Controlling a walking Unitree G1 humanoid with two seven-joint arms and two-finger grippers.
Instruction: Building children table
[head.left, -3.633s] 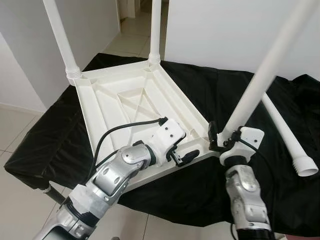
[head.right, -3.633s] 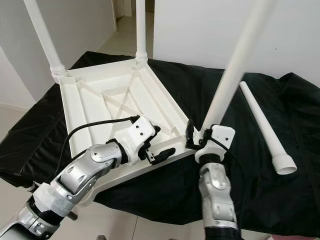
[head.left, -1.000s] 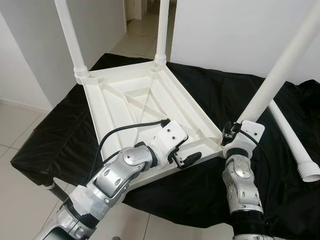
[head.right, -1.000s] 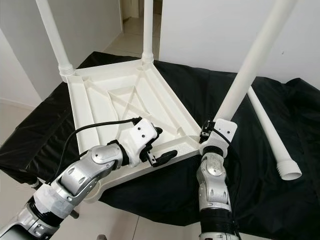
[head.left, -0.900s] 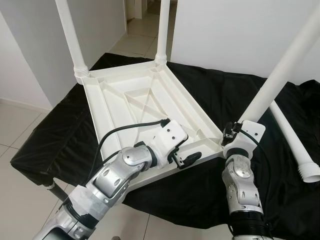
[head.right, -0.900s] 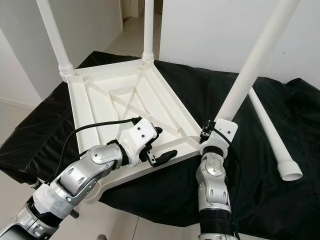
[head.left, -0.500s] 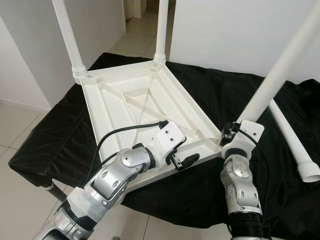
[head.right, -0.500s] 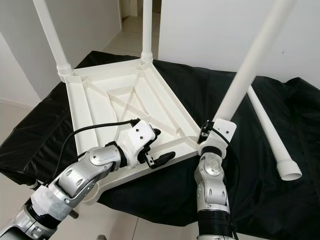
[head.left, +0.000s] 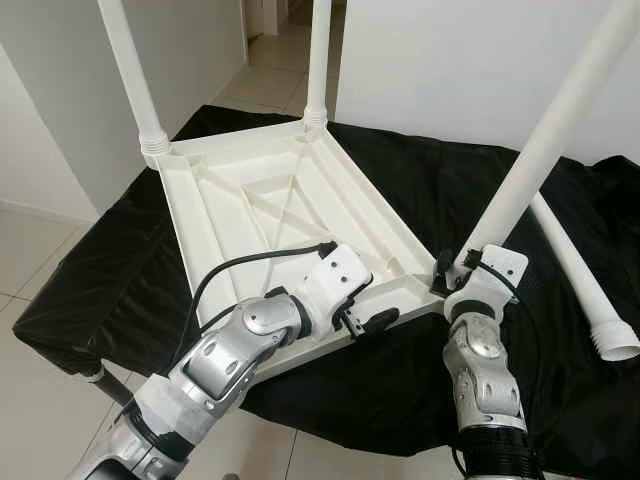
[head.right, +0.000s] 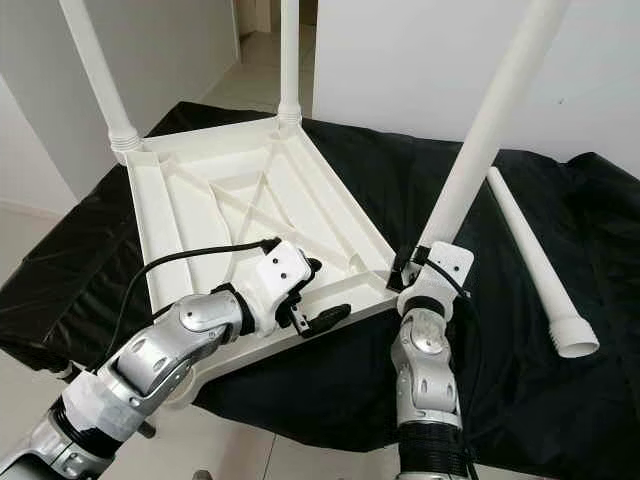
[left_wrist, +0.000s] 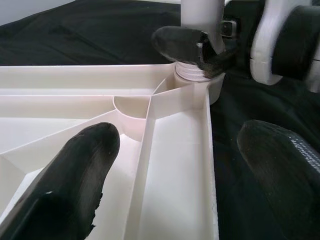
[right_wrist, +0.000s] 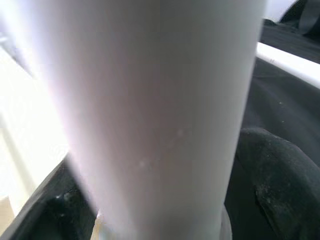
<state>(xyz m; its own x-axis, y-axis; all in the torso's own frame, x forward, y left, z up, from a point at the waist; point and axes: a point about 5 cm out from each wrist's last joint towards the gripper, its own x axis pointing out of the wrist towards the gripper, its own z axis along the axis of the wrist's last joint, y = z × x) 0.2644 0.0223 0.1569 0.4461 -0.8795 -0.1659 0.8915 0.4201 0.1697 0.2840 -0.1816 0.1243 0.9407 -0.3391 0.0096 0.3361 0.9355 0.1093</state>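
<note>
Left eye view: a white plastic children's table top (head.left: 290, 215) lies upside down on the black cloth (head.left: 420, 185) covering the bench, its ribbed underside facing up, toward the bench's left side. Two white legs stand in the far corner sockets, the far-left leg (head.left: 130, 80) and the far-right leg (head.left: 318, 60). A third leg (head.left: 545, 140) rises, tilted, from the near-right corner socket; the right hand (head.right: 412, 262) is closed around its base, the black fingers on either side of the tube just above the socket. The left hand (head.left: 365, 320) sits at the near edge of the table top with its fingers (left_wrist: 80, 165) spread wide, one over the ribbed underside and the other outside the rim above the cloth. In the left wrist view the third leg's threaded collar (left_wrist: 192, 74) rests in the corner socket. A fourth leg (head.right: 530, 265) lies loose on the cloth near the bench's right edge, well apart from the table top.
</note>
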